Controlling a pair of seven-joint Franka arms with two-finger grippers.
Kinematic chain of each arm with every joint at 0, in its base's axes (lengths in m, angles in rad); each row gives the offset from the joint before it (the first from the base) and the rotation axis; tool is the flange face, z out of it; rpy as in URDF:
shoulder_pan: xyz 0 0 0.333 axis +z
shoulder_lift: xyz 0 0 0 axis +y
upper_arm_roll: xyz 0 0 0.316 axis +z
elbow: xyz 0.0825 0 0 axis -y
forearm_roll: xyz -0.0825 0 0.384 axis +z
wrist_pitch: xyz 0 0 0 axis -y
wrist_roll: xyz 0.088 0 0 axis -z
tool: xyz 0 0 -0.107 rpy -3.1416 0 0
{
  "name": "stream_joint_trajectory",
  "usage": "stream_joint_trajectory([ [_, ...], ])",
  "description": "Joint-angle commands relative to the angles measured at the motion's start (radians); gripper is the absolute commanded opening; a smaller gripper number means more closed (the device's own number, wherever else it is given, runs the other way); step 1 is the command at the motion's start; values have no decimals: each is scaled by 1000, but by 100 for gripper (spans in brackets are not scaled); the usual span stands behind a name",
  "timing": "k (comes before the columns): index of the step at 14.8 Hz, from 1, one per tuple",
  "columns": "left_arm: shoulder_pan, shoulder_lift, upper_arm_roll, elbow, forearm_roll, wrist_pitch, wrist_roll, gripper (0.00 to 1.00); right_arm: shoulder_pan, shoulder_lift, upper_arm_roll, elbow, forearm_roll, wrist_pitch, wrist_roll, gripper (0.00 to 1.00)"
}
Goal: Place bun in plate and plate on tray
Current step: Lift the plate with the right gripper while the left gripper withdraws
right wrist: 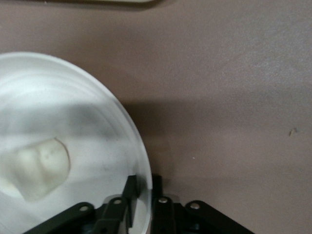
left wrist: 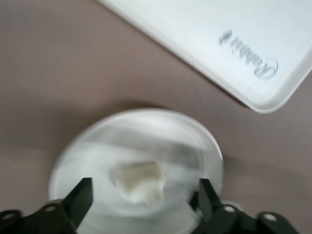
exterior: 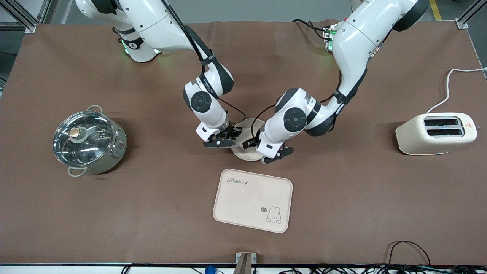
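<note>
The round cream plate (exterior: 245, 154) lies mid-table, farther from the front camera than the Rabbit tray (exterior: 247, 194). The pale bun (right wrist: 39, 168) lies in the plate (right wrist: 58, 97). It also shows in the left wrist view (left wrist: 139, 183) but is hidden in the front view. My right gripper (exterior: 228, 137) is closing on the plate's rim, one finger inside and one outside (right wrist: 144, 187). My left gripper (exterior: 263, 149) is open just over the plate (left wrist: 97, 146), its fingers either side of the bun (left wrist: 145, 192). The tray's corner (left wrist: 195, 29) lies close by.
A lidded steel pot (exterior: 89, 140) stands toward the right arm's end of the table. A cream toaster (exterior: 437, 133) with a white cord stands toward the left arm's end. Brown cloth covers the table.
</note>
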Motion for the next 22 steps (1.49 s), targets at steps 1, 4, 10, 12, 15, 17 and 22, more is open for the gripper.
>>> stream_joint_trajectory([
  [1, 131, -104, -11, -2, 63, -121, 238, 100, 5, -25, -3, -39, 15, 2, -2, 0],
  [4, 247, -199, -8, 3, 67, -202, 493, 100, 8, -25, -3, -36, 13, 10, -4, 0],
  [10, 455, -443, -8, 50, 152, -465, 763, 100, -1, -73, 0, -8, 15, -6, -1, 0],
  [12, 466, -510, -6, 119, 136, -651, 766, 100, -7, -76, 0, 16, 18, -7, 2, 0],
  [15, 521, -622, -6, 145, 65, -779, 774, 100, -32, -76, -2, 113, 102, -7, -1, 0],
  [17, 532, -629, -11, 144, 53, -778, 788, 100, -44, -65, -3, 197, 127, -9, 1, 0],
  [22, 535, -630, -8, 141, 47, -784, 803, 100, -119, 164, -3, 447, 214, -6, -1, 0],
])
